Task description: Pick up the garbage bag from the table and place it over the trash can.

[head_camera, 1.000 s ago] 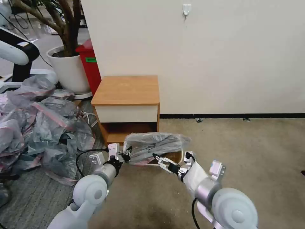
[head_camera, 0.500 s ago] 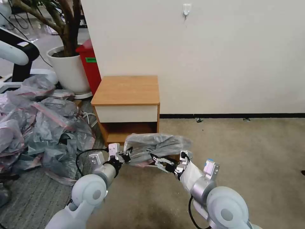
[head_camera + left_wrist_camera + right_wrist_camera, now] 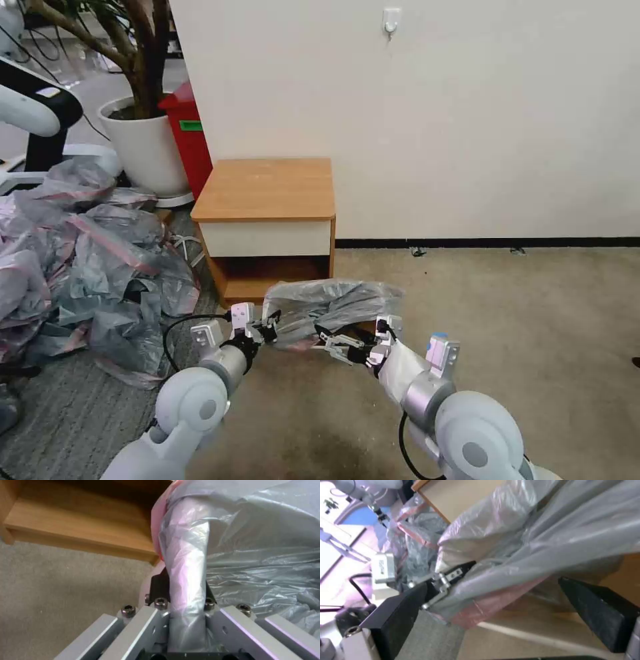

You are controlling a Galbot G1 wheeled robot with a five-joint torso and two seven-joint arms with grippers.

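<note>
The garbage bag (image 3: 333,308), crinkly grey with a pink rim, hangs spread low in front of the table (image 3: 267,190). My left gripper (image 3: 270,330) is shut on a twisted strip of the bag (image 3: 186,555), seen close up at the left gripper (image 3: 183,590). My right gripper (image 3: 325,340) is open at the bag's lower edge. In the right wrist view the pink rim (image 3: 486,605) lies between its spread fingers (image 3: 396,615). The trash can is mostly hidden under the bag; a pale strip of its rim (image 3: 526,635) shows below.
A big heap of grey-pink bags (image 3: 87,267) lies on the floor to the left. A red bin (image 3: 190,143) and a white plant pot (image 3: 143,147) stand behind it. Open carpet (image 3: 507,313) stretches to the right, and the wall is close behind the table.
My right gripper has moved left and slightly nearer, coming in under the bag's lower edge. The left gripper keeps its hold and has shifted slightly right.
</note>
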